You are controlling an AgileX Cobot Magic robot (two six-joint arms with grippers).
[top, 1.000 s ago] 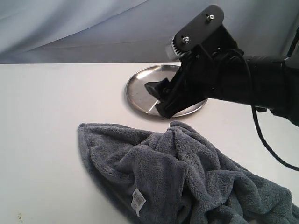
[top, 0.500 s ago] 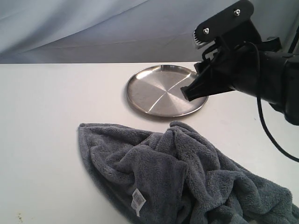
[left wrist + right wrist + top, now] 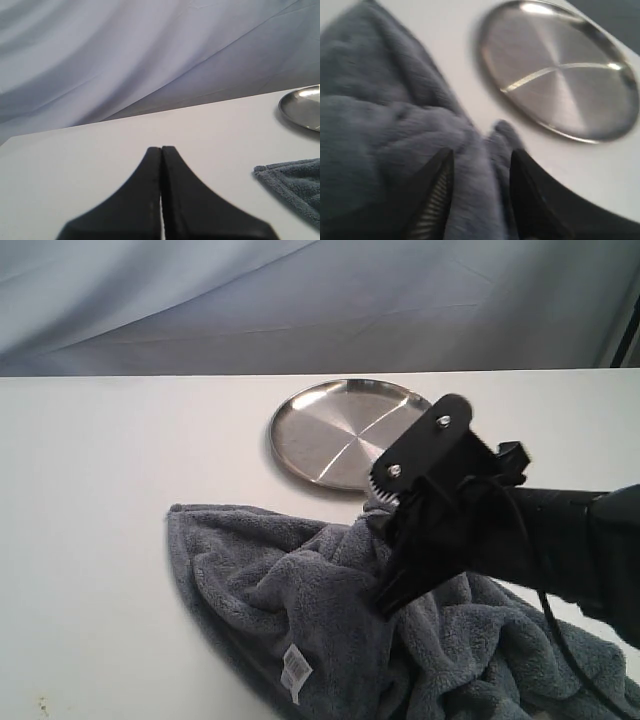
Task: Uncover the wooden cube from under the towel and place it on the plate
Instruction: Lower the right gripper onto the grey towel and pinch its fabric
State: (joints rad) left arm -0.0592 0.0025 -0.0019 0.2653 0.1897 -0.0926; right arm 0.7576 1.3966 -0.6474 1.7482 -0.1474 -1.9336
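The blue-grey towel [image 3: 300,610] lies crumpled on the white table, its white label [image 3: 295,673] near the front. The steel plate [image 3: 330,435] sits behind it, bare. My right gripper [image 3: 385,602] is above the towel's top folds, open, with nothing between its fingers [image 3: 437,185]; the plate [image 3: 560,70] shows beyond them. My left gripper [image 3: 161,149] is shut, holding nothing, low over bare table; a towel corner [image 3: 295,187] and the plate's rim [image 3: 302,105] show to one side. The wooden cube is hidden.
A pale grey cloth backdrop [image 3: 200,300] hangs behind the table [image 3: 100,490]. The right arm's black body and cable [image 3: 530,540] stretch over the towel's right part.
The right gripper has swung from above the plate, up and to the right, then down and forward to above the towel's upper folds. The towel and plate have not moved.
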